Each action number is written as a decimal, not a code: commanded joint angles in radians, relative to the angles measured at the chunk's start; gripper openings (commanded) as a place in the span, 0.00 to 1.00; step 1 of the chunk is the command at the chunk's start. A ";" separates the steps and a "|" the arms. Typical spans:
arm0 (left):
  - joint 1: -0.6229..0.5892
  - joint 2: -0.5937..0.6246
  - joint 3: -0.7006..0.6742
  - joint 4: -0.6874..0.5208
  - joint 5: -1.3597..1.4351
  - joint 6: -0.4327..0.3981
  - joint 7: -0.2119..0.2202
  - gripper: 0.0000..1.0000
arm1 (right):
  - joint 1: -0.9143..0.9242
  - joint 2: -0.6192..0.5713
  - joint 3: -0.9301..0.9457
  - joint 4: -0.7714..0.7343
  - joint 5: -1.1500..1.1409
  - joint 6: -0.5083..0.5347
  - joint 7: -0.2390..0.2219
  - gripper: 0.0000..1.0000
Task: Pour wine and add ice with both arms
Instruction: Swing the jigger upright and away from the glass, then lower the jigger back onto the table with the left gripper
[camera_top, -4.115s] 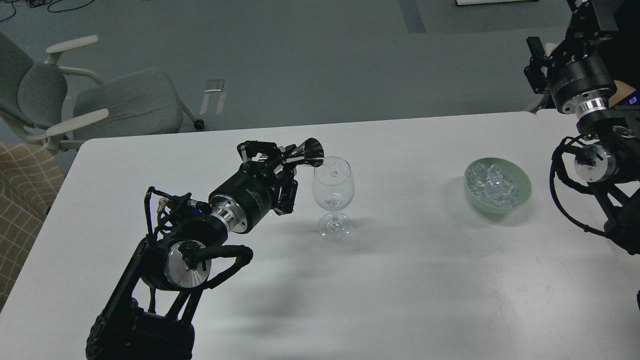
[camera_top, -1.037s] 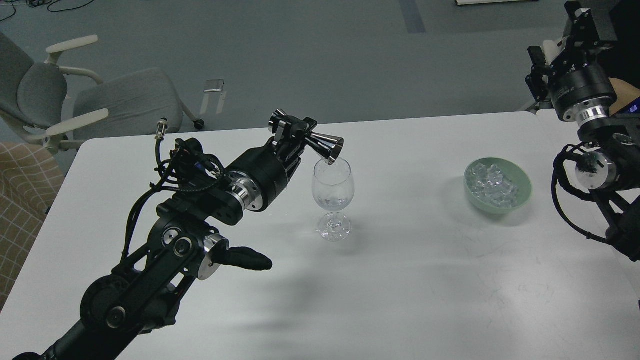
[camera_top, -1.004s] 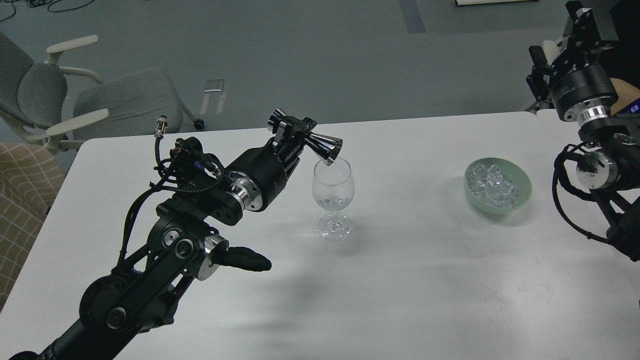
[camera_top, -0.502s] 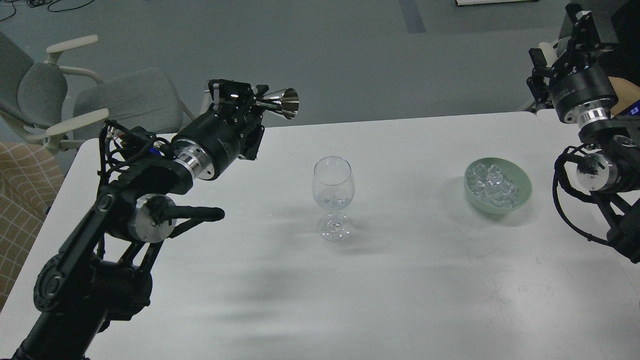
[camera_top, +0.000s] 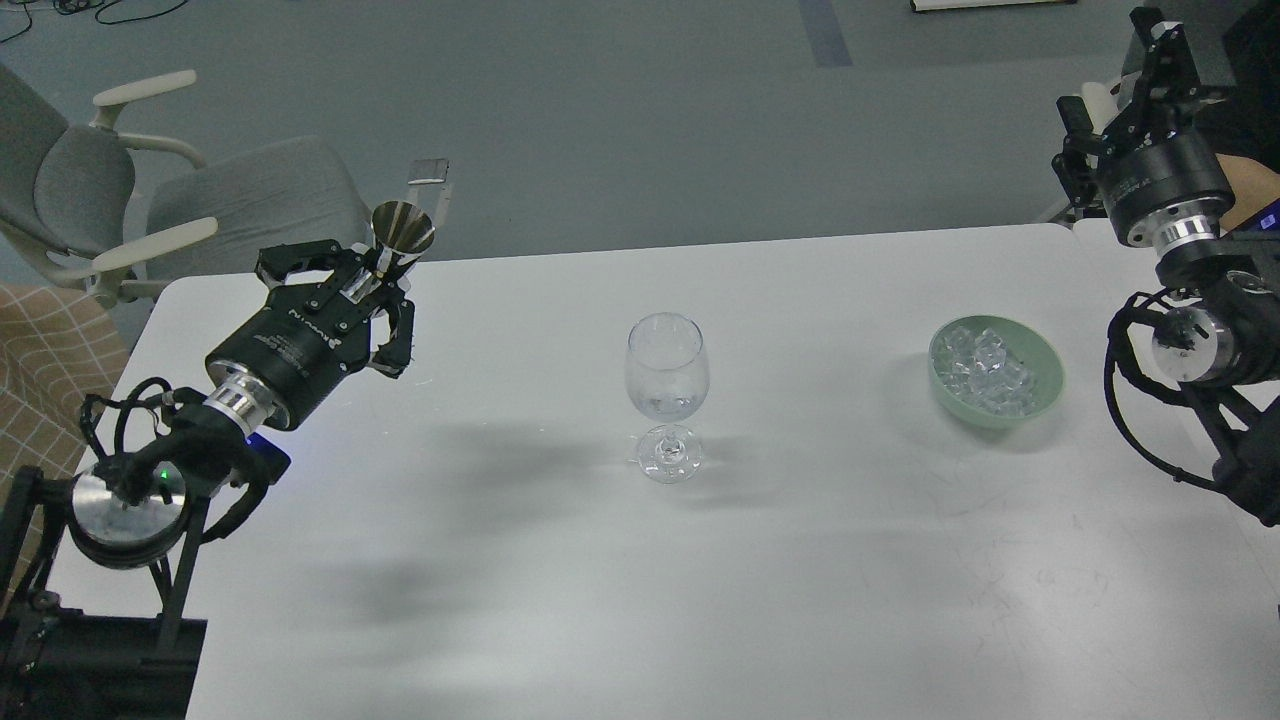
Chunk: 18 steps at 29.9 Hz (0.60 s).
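A clear wine glass (camera_top: 667, 372) stands upright mid-table with a little clear wine (camera_top: 665, 406) at the bottom of its bowl. My left gripper (camera_top: 372, 283) is shut on a shiny metal jigger (camera_top: 402, 233), held upright over the table's far left corner, well left of the glass. A pale green bowl (camera_top: 1040, 385) at the right holds a heap of clear ice cubes (camera_top: 985, 368). My right gripper (camera_top: 1115, 95) hangs high beyond the table's far right corner, behind the bowl; its fingers are spread wide open.
The white table (camera_top: 800, 560) has its far edge just behind the glass and bowl. A grey chair stands beyond the far left corner. A checked seat (camera_top: 40, 400) is at the left edge. My right arm's joints (camera_top: 1195, 335) hang right of the bowl.
My left gripper has lifted the jigger off the glass rim, swung it far left and turned it from tilted to upright. The glass holds a little liquid. The right arm barely moved.
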<state>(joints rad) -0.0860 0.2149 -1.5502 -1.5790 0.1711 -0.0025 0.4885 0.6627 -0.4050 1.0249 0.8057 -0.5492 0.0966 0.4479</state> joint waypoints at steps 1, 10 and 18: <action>0.017 -0.020 -0.004 0.095 -0.002 -0.066 0.000 0.21 | 0.000 0.000 0.000 0.000 0.000 0.000 0.000 1.00; 0.023 -0.058 -0.034 0.315 -0.005 -0.229 0.000 0.28 | -0.006 0.000 0.000 0.000 0.000 0.000 0.000 1.00; 0.034 -0.078 -0.068 0.405 -0.035 -0.292 0.000 0.31 | -0.014 0.000 0.001 0.001 0.000 0.000 0.000 1.00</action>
<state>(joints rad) -0.0603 0.1380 -1.6144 -1.1923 0.1413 -0.2857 0.4885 0.6498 -0.4050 1.0247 0.8054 -0.5492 0.0966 0.4479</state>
